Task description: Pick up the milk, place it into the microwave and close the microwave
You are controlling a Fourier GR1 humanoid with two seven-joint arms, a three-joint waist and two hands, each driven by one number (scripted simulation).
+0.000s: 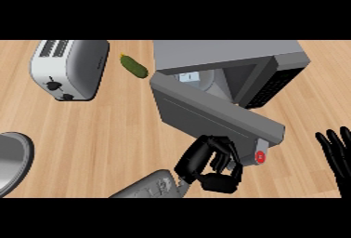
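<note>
My left hand (212, 162), fingers curled and holding nothing, pushes the microwave door (212, 116) just ahead to shut the milk (194, 77) beyond inside.

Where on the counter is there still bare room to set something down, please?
Bare wood lies below the toaster, between the grey plate and the microwave door. It is crowded around the door's end, where the left hand sits; the right hand rests at the right edge.
</note>
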